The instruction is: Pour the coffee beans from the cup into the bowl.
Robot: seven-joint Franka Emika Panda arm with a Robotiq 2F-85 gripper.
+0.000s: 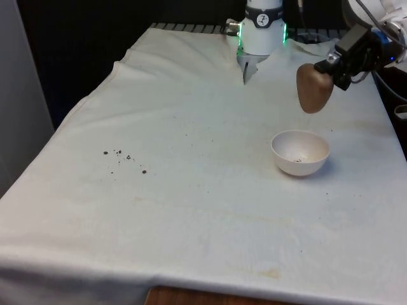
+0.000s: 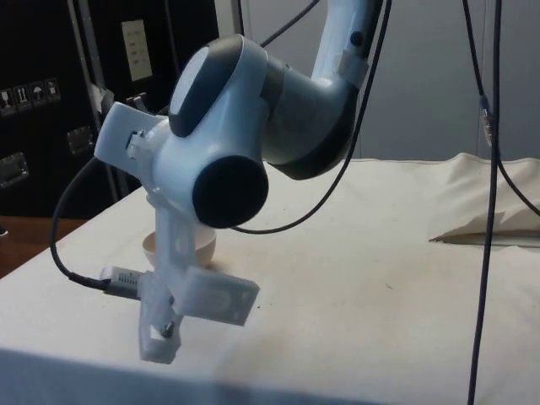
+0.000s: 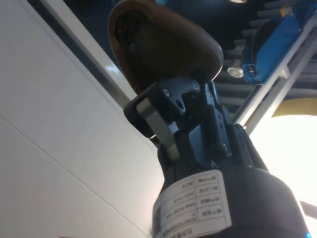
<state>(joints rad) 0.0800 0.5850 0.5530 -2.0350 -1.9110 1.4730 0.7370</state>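
Nearest my front camera is the white cloth (image 1: 191,241) over the table, with one yellowish stain (image 1: 272,273) close to the near edge and a strip of bare wood (image 1: 191,297) under the hem. From there I go to the gripper (image 1: 332,65), high at the front view's right, its black fingers clamped on the one brown cup (image 1: 313,88). The cup hangs in the air, tipped well over, above the one white bowl (image 1: 300,152) and a little toward the far side of it, not touching it. On my wrist camera the cup (image 3: 163,47) shows as a rounded brown body pinched by the fingers (image 3: 171,111), with the dark mouth turned away from the gripper body. The bowl stands upright on the cloth, and I see a few dark specks on its bottom; I cannot count them. From the side camera the bowl (image 2: 152,245) peeks out behind the white arm (image 2: 253,126). Well apart, toward the front view's left, one loose scatter of spilled beans (image 1: 124,157) lies on the cloth, roughly seven dark specks
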